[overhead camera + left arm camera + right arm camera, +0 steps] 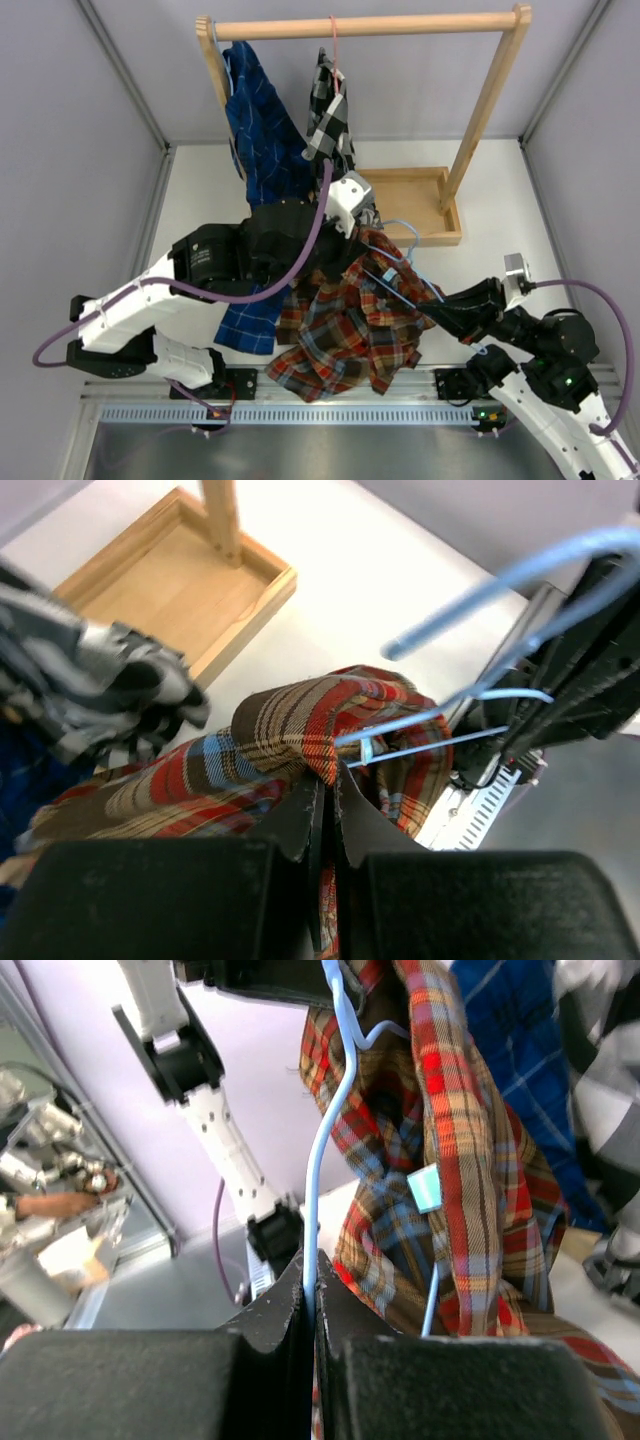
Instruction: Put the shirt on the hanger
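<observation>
— Where was the shirt (345, 325)?
— Mid-frame, it hung from the left pincer (328, 780), which was shut on its top fold.
— And the hanger (322, 1160)?
— Just right of that fold, slanting up-left into the cloth. The right pincer (310, 1265) was clamped on its wire.

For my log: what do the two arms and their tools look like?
The left arm and right arm have white links and black joint housings; each trails a purple cable. The left tool and right tool have matte black fingers.
</observation>
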You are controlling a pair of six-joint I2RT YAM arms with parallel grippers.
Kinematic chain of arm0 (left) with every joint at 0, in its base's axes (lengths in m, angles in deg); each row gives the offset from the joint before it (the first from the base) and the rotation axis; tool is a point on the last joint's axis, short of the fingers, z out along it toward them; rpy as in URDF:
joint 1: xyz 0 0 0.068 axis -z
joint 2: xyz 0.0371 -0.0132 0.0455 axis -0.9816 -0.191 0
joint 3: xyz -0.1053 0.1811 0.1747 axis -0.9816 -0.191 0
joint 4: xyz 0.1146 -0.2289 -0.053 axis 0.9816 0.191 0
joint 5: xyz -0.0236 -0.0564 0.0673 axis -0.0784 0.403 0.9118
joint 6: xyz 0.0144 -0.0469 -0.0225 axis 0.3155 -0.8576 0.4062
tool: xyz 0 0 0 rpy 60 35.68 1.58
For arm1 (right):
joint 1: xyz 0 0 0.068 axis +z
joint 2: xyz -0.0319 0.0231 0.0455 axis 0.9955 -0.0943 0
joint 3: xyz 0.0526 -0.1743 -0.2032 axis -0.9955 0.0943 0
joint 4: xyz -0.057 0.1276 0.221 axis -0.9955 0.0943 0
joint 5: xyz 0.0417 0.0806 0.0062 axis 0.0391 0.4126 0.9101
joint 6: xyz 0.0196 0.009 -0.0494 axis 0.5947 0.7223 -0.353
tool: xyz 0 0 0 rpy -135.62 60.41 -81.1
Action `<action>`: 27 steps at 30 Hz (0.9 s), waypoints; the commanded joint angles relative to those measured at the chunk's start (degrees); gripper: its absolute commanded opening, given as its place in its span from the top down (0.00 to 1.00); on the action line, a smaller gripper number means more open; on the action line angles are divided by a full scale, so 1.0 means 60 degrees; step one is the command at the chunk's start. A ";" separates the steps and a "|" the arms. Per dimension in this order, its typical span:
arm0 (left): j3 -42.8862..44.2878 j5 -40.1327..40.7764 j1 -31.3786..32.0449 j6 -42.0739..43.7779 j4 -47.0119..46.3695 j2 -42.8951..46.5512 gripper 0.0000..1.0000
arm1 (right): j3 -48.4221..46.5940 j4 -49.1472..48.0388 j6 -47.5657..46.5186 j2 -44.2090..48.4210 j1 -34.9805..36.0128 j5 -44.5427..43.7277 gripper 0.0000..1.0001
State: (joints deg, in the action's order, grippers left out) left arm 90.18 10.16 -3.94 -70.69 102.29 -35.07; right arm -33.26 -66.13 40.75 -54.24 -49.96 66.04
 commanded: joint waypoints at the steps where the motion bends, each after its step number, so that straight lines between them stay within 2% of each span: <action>1: 0.0937 -0.0305 0.0643 0.0730 0.0344 -0.0533 1.00 | -0.0375 -0.1517 0.0178 0.0069 0.0014 -0.0948 1.00; 6: 0.0470 0.0364 0.1115 0.0790 0.0330 -0.1047 1.00 | -0.0524 -0.1078 0.0016 -0.0722 0.0014 -0.1519 1.00; 9: 0.0380 0.0762 0.1115 0.0948 0.0315 -0.1106 1.00 | -0.0173 -0.1427 0.0074 -0.0520 0.0014 -0.1709 1.00; 12: 0.0804 0.0498 0.1115 0.1897 0.0271 -0.1135 0.74 | 0.0267 -0.1531 -0.0042 0.0007 0.0014 -0.2207 1.00; 13: 0.0994 0.0527 0.1115 0.2134 0.0271 -0.1135 0.52 | 0.0529 -0.1647 -0.0086 0.0154 0.0014 -0.2296 1.00; 15: 0.1549 0.0469 0.1115 0.2893 0.0242 -0.1019 0.26 | 0.0852 -0.1954 -0.0043 0.0607 0.0014 -0.2675 1.00; 16: 0.1683 0.0440 0.1115 0.3232 0.0184 -0.0931 0.05 | 0.1115 -0.2217 0.0030 0.0885 0.0029 -0.2808 1.00; 19: 0.1350 0.1227 0.1115 0.4478 -0.0677 -0.0317 0.02 | 0.1322 -0.2147 0.0074 0.1488 0.0014 -0.3512 1.00; 20: 0.1029 0.1549 0.1101 0.5162 -0.1116 0.0091 0.02 | 0.1352 -0.2117 0.0074 0.1576 0.0029 -0.3571 1.00; 21: 0.0300 0.1321 0.0999 0.5575 -0.1802 0.0284 0.02 | 0.1338 -0.2103 0.0074 0.1664 0.0014 -0.3513 1.00; 24: -0.0859 -0.0812 0.0402 0.6747 -0.2013 0.0856 0.02 | 0.0915 -0.1621 -0.0042 0.1505 0.0029 -0.3192 1.00; 25: -0.0995 -0.2169 0.0079 0.6867 -0.2086 0.0930 0.02 | 0.0768 -0.1402 -0.0231 0.1431 0.0014 -0.3089 1.00; 26: -0.1040 -0.2792 -0.0331 0.6941 -0.2073 0.0887 0.02 | 0.0607 -0.1008 -0.0320 0.1372 0.0014 -0.3001 1.00; 27: -0.1040 -0.3712 -0.1451 0.6971 -0.2044 0.0843 0.02 | 0.0387 -0.0989 -0.0379 0.1328 0.0014 -0.2826 1.00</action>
State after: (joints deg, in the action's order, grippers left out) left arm 85.92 4.06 -3.83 -36.27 94.86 -29.02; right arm -25.74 -70.00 40.67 -51.07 -49.96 48.09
